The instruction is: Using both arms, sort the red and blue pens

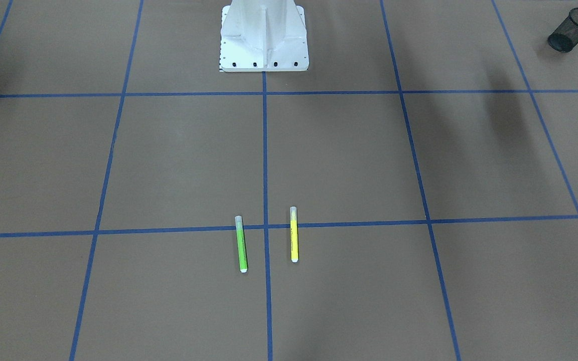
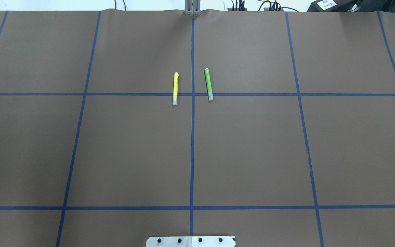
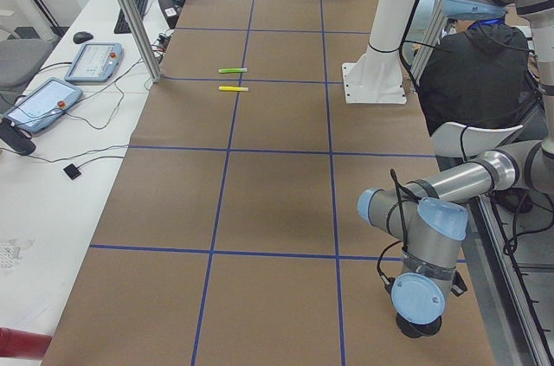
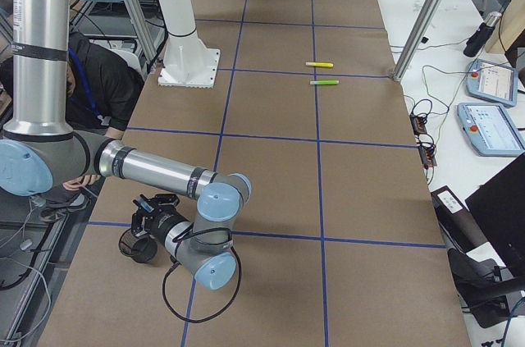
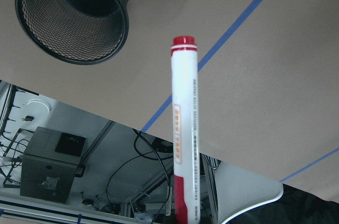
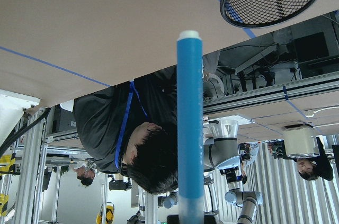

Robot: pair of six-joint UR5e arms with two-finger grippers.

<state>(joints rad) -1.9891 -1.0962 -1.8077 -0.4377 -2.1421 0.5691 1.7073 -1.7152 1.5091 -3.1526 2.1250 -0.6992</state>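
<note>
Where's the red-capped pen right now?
Left wrist view: the white marker with red cap hangs right of the black mesh cup, over the table's edge.

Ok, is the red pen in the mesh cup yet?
Not in. The left wrist view shows the red pen in the air, its far end beside the mesh cup, apart from its rim.

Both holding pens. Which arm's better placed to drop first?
Left, tentatively: red marker tip sits at the mesh cup rim in the front view; the right's blue pen looks offset from the other cup.
</note>
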